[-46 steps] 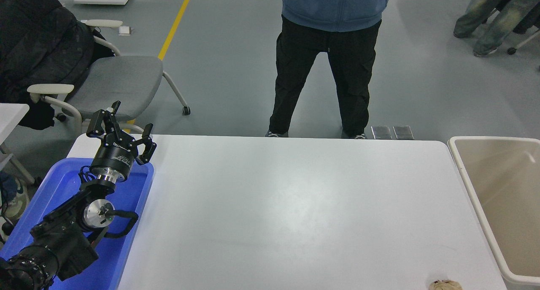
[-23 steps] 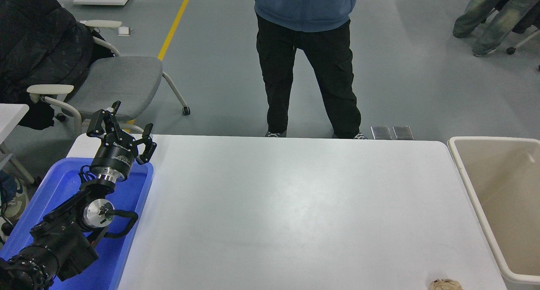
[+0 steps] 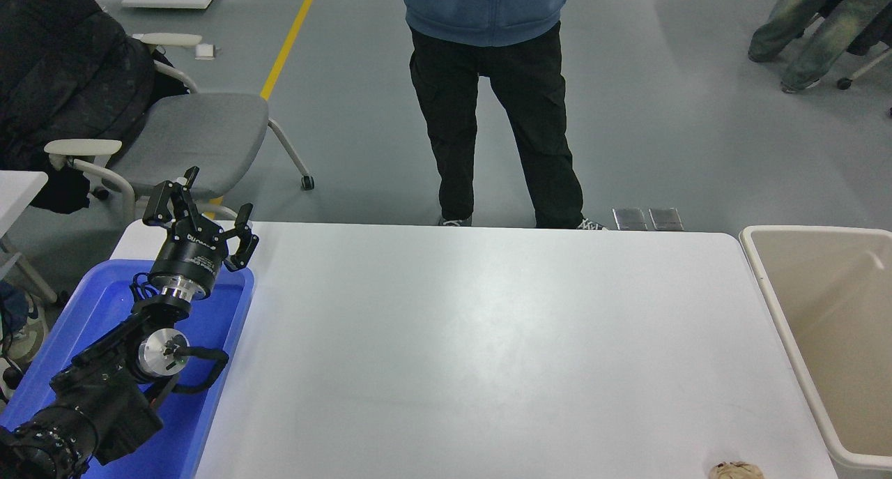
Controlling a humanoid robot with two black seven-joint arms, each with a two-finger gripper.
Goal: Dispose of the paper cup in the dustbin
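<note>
The paper cup is not in view anywhere on the table. The dustbin [image 3: 766, 284], a large beige bin with a thick rim, stands at the table's right edge and runs out of the picture. My left gripper [image 3: 197, 207] is parked open and empty above the far end of the blue tray at the lower left. My right arm and gripper are out of view.
A blue plastic tray [image 3: 230, 312] lies at the table's left edge under my left arm. A crumpled brown paper ball [image 3: 735, 470] sits at the front edge near the bin. A person [image 3: 488, 81] stands at the far side. A grey chair [image 3: 188, 134] stands at the back left.
The person at the far side has stepped to the left. My left arm has not moved.
</note>
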